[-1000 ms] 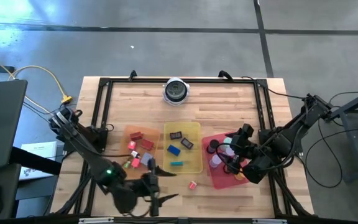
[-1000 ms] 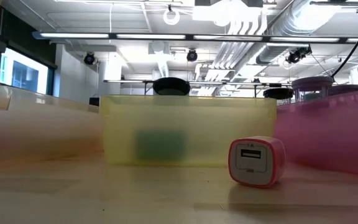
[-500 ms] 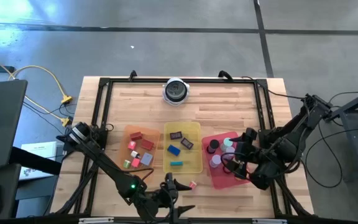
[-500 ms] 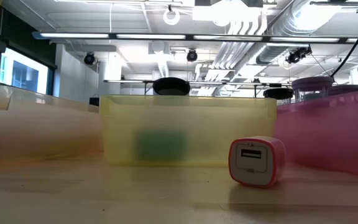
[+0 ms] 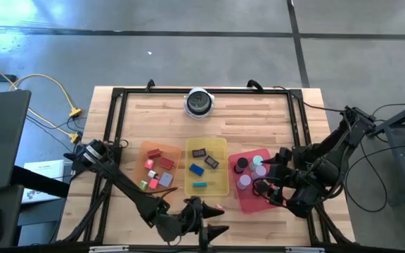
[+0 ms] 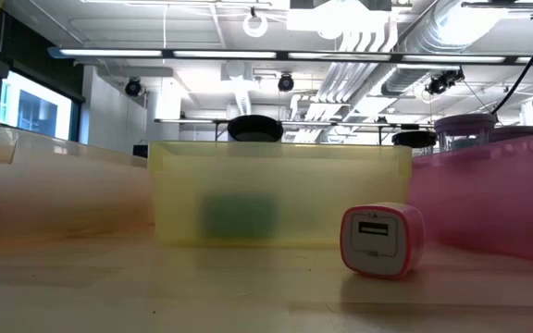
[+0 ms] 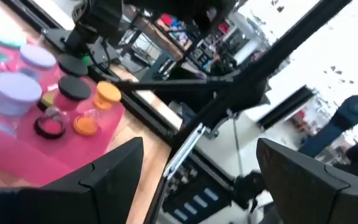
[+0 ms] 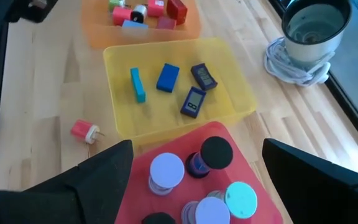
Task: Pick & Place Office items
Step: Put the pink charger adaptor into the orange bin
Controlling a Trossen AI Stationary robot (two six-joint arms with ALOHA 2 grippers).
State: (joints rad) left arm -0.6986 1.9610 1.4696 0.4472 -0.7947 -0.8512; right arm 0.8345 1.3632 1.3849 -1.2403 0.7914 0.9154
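A pink-and-white block (image 5: 219, 209) rests flat on the bare wood near the table's near edge, also seen in the low view (image 6: 382, 240) and the right wrist view (image 8: 84, 130). My left gripper (image 5: 213, 218) is open high above it, pointing toward the table's right; the block is hidden from the left wrist view, where the open gripper (image 7: 197, 186) faces the red tray's discs (image 7: 73, 90). My right gripper (image 5: 268, 171) hovers open over the red tray (image 5: 248, 202), above purple, black and teal discs (image 8: 166, 169). Blue and black blocks (image 8: 167, 77) lie in the yellow tray (image 5: 216, 180).
An orange tray (image 5: 173, 150) with red, pink and grey bits sits left of the yellow tray. A round silver-and-black object (image 5: 199, 102) stands by the far edge. A black frame (image 5: 114, 119) borders the table. Bare wood lies between the trays and the far edge.
My left gripper has swept along the near edge toward the table's right, turning as it went, and has come to high above the pink-and-white block. My right gripper has drawn back a little toward the table's right over the red tray. The block has stayed put.
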